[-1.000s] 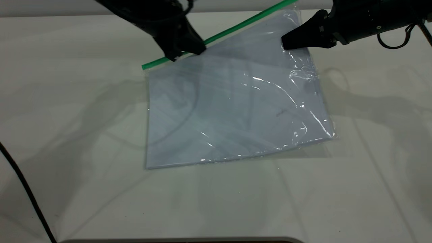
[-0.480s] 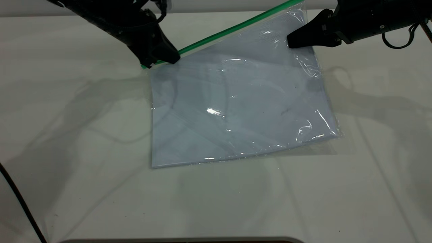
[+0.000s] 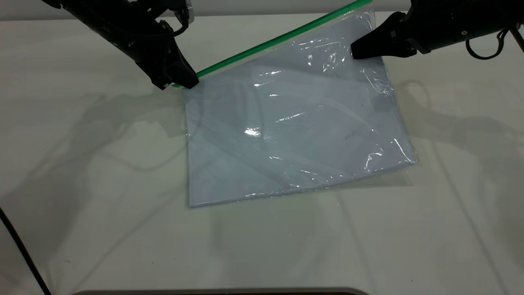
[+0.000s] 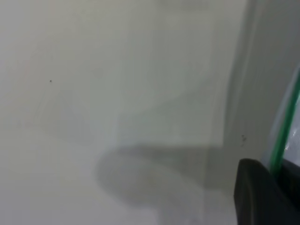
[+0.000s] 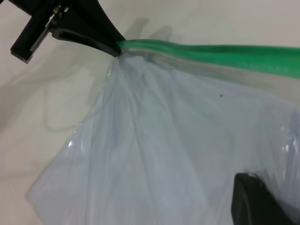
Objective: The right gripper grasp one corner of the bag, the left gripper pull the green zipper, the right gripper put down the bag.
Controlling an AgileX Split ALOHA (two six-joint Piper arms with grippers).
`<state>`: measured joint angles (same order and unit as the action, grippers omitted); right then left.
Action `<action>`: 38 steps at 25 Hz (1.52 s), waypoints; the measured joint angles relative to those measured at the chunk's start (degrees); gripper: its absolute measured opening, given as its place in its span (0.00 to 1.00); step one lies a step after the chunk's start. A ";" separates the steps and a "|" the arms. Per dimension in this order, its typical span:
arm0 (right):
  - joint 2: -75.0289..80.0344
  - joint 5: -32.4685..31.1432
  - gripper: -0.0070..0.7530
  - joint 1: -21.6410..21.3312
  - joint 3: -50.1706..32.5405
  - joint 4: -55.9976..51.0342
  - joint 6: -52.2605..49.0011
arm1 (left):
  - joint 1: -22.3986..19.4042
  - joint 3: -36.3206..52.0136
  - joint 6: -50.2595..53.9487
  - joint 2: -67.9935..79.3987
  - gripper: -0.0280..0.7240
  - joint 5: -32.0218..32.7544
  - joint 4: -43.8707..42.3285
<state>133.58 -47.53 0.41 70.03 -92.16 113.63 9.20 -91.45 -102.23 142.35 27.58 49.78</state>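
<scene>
1. Count: one bag, one zipper, two grippers, one table.
2. Bag: clear pouch with white sheets inside. Its edge opposite the zipper lies on the table; the zipper edge is raised, highest at the right gripper's corner. Film is wrinkled and glaring near that corner.
3. Zipper: single green strip along the bag's far long edge, running from the left gripper up to the bag's raised corner at the frame's top edge. Also seen in the right wrist view and the left wrist view.
4. Left gripper: at the low end of the zipper, on the bag's far-left corner. Fingers clenched on the zipper end; the right wrist view shows the tips pinched on the green strip. The slider tab itself is hidden by the jaws.
5. Right gripper: at the bag's side edge, just below the raised zipper corner. Fingers clamped on the film, holding that corner off the table. Its own wrist view shows one of its own black fingertips over the plastic, and the left gripper's jaws on the zipper.
6. Around the bag: bare table with arm shadows on both sides, and a thin black cable at the table's near-left corner, well apart from the bag.
</scene>
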 joint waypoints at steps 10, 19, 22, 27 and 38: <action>0.00 1.84 0.06 -0.67 -0.06 -0.41 -0.04 | -0.78 0.00 4.82 0.07 0.53 -0.35 -2.21; 0.00 4.73 0.46 -0.72 -0.06 -1.03 -7.27 | -0.78 0.00 26.09 -6.82 0.62 -1.72 -2.27; 0.00 5.45 0.74 -0.78 -0.06 -0.93 -9.54 | -0.78 0.00 31.32 -8.73 0.62 -1.37 -2.38; -2.51 20.03 0.92 -0.72 -0.06 3.95 -15.78 | -0.78 0.00 34.67 -12.24 0.62 -1.30 -4.61; -29.87 22.85 0.79 -0.89 -0.16 31.10 -43.24 | -0.78 0.05 65.64 -36.18 0.62 6.00 -27.85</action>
<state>103.71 -24.68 -0.48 69.87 -61.07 70.39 8.42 -91.40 -36.59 106.16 33.58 21.93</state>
